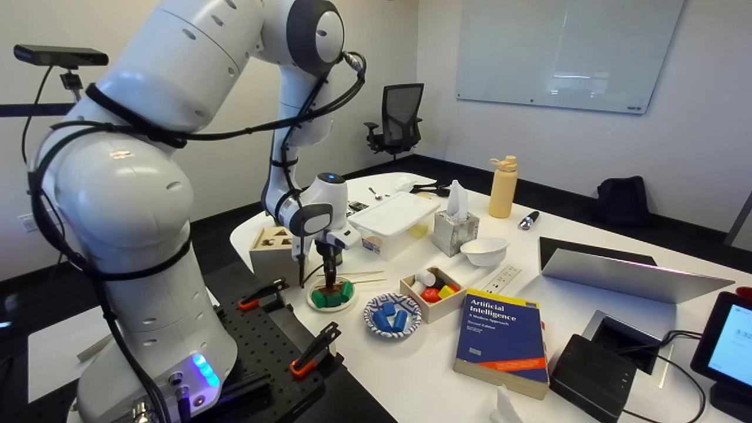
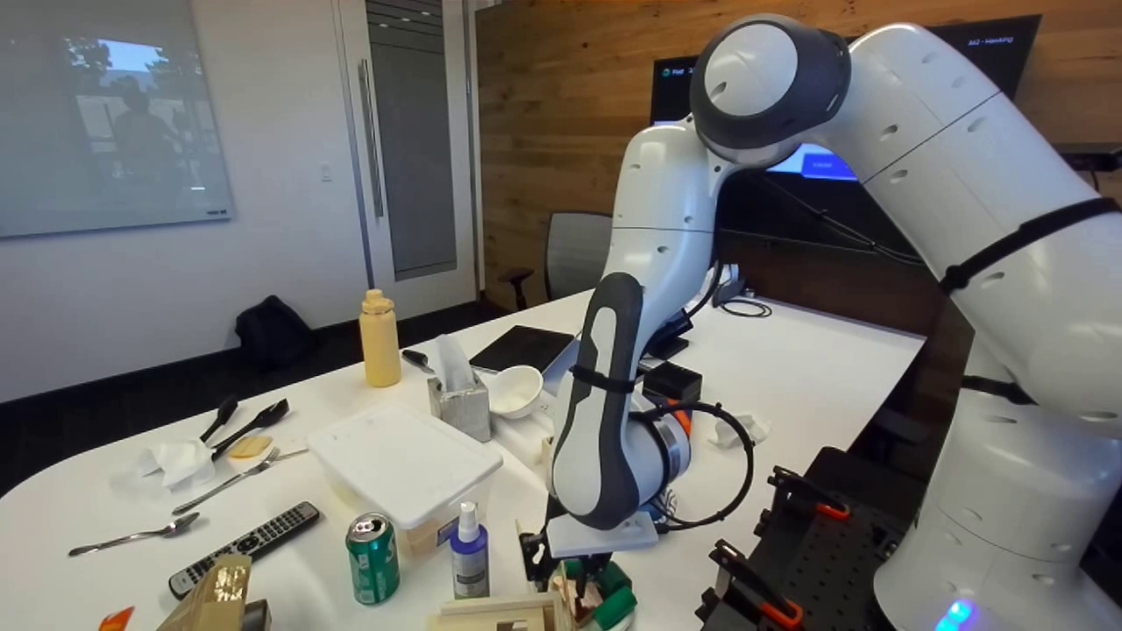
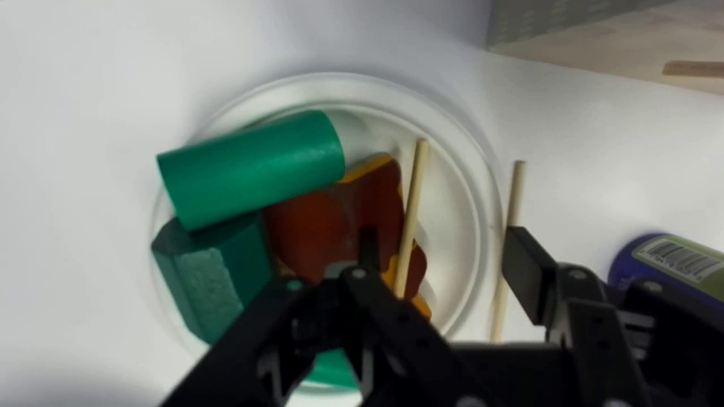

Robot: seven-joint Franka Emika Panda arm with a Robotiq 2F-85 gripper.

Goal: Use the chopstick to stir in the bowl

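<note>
Hanging over the bowl (image 3: pixel 449 226), the gripper (image 3: pixel 444 263) has fingers (image 3: pixel 526 274) wide apart, apparently holding nothing. One chopstick (image 3: pixel 411 217) has an end inside, another stick (image 3: pixel 515 195) lies outside; the gripper partly hides both.

Stood on the base (image 1: pixel 173 346), with the rounded shoulder (image 1: pixel 126 194) above it. Had the upper arm (image 1: pixel 176 64) sloping up and away from the base, bent sharply at the elbow (image 1: pixel 314 32), high over the base's level and out ahead of it. Let the forearm (image 2: pixel 662 202) hang steeply, well apart from the base, down to the wrist (image 1: pixel 329 197). Pointed the end effector (image 3: pixel 444 265) downward, well out in front of the base. In the wrist view, held the fingers (image 3: pixel 529 274) spread, with a plain gap between them. Showed blue lights (image 1: pixel 205 370) low on the base and a small blue light (image 1: pixel 332 177) on the wrist's top. Wore a black cable (image 1: pixel 248 130) strapped along shoulder and upper arm.
</note>
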